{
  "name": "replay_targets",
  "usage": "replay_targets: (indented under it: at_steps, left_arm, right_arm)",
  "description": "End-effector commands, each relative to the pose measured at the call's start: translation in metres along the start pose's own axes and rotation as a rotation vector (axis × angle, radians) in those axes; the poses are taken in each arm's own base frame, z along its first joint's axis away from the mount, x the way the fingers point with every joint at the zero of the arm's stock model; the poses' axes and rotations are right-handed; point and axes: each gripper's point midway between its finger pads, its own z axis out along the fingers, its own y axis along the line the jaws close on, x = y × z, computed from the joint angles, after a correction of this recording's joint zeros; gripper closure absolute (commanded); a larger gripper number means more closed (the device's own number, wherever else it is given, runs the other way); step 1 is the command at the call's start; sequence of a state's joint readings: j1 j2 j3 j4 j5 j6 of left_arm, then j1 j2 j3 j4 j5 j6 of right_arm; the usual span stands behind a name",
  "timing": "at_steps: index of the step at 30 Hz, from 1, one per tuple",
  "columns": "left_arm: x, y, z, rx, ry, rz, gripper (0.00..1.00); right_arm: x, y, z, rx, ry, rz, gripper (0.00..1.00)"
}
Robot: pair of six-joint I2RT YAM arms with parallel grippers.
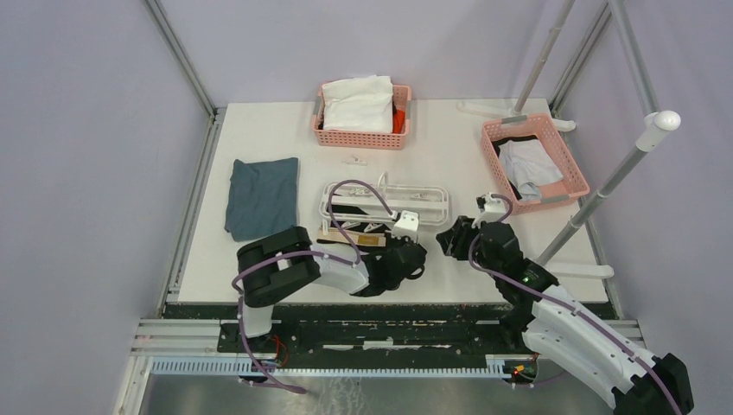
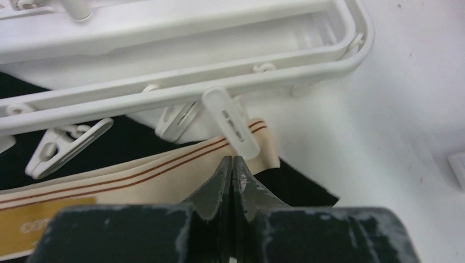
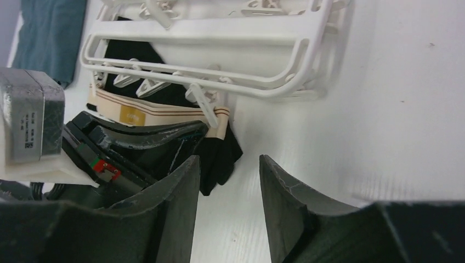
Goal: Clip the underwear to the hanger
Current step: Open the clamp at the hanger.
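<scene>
Soft and limp, the underwear (image 3: 219,156) likely handles best by its firmer tan waistband (image 2: 137,178); left fingers (image 2: 216,186) sit pressed together there, right fingers (image 3: 181,189) apart.

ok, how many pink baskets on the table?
2. One pink basket at the far edge, centre, holding a white garment; the other at the far right, holding pale cloth. None seems hidden.
</scene>
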State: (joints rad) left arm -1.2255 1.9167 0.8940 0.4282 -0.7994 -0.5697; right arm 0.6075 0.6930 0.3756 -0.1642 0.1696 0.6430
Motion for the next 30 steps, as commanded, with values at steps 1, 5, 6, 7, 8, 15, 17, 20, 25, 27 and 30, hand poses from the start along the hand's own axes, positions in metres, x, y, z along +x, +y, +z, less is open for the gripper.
replay_targets:
  at_steps: [1,5,6,7,8,15,17,20,25,27,30]
  left_arm:
    - [-0.038,-0.004,-0.021,0.115,-0.093,-0.005,0.94]
    - [-0.048,-0.003,-0.041,0.230,-0.143,-0.022,0.97]
    - [-0.048,-0.002,-0.045,0.257,-0.156,-0.025,0.97]
    - [-0.053,-0.003,-0.051,0.290,-0.184,-0.047,0.97]
    - [-0.050,-0.001,-0.054,0.308,-0.189,-0.050,0.97]
    - [-0.047,-0.005,-0.054,0.328,-0.183,-0.100,0.84]
    - [-0.046,-0.012,-0.049,0.314,-0.160,-0.134,0.69]
    - [-0.047,-0.023,-0.036,0.260,-0.125,-0.193,0.59]
    - [-0.044,-0.036,-0.020,0.147,-0.139,-0.205,0.56]
    - [-0.043,-0.036,-0.013,0.089,-0.151,-0.203,0.55]
    - [-0.039,-0.030,-0.004,0.017,-0.158,-0.193,0.53]
  right_arm:
    - [-0.007,0.029,-0.007,-0.178,-0.053,0.032,0.48]
    - [-0.005,0.049,-0.012,-0.316,-0.071,0.063,0.48]
    - [-0.003,0.053,-0.012,-0.343,-0.068,0.066,0.48]
    - [-0.002,0.056,-0.012,-0.360,-0.068,0.066,0.48]
    - [0.000,0.056,-0.011,-0.366,-0.063,0.067,0.48]
    - [0.003,0.036,0.000,-0.260,-0.076,0.098,0.47]
    - [0.001,0.024,0.001,-0.183,-0.090,0.115,0.46]
    - [-0.006,0.006,-0.003,-0.089,-0.133,0.155,0.46]
    - [-0.013,-0.014,-0.014,0.013,-0.180,0.180,0.46]
    - [-0.016,-0.016,-0.018,0.020,-0.190,0.177,0.46]
    - [-0.017,-0.016,-0.021,0.017,-0.194,0.172,0.47]
